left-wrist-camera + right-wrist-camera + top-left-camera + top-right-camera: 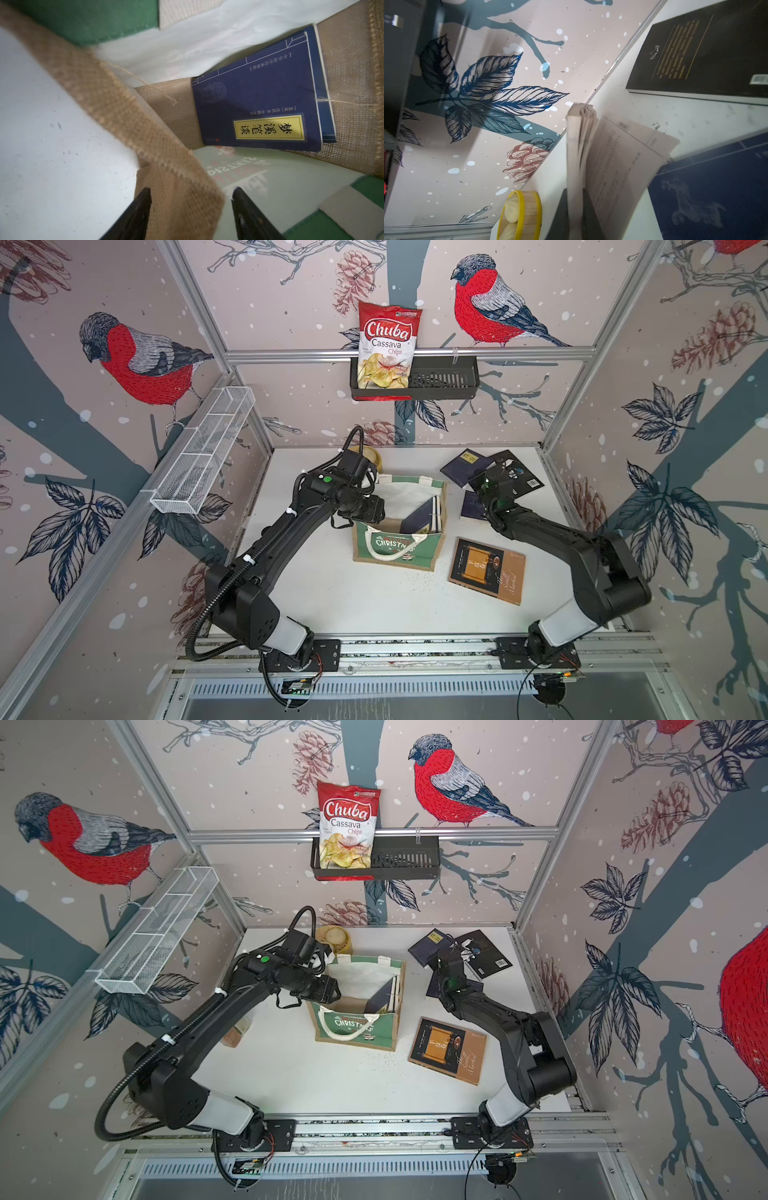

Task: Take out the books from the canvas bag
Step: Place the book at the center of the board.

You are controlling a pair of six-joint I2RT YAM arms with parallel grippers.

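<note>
Books (259,104), navy, lean inside the canvas bag (397,551) on the bench (332,605). Left fingers (137,209) stand spread astride the bag's rim; right fingers (559,218) pinch a fanned paperback (577,149) near a black book (695,52).

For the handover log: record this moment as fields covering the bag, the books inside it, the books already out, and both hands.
canvas bag: upright on the table, mouth open
books in bag: at least two navy ones, leaning on a side wall
books out: navy book, black book, brown book with orange scroll, all lying on the table
left hand: jaws astride the bag's wall; grip unclear
right hand: shut on a thin book, its pages fanned
</note>
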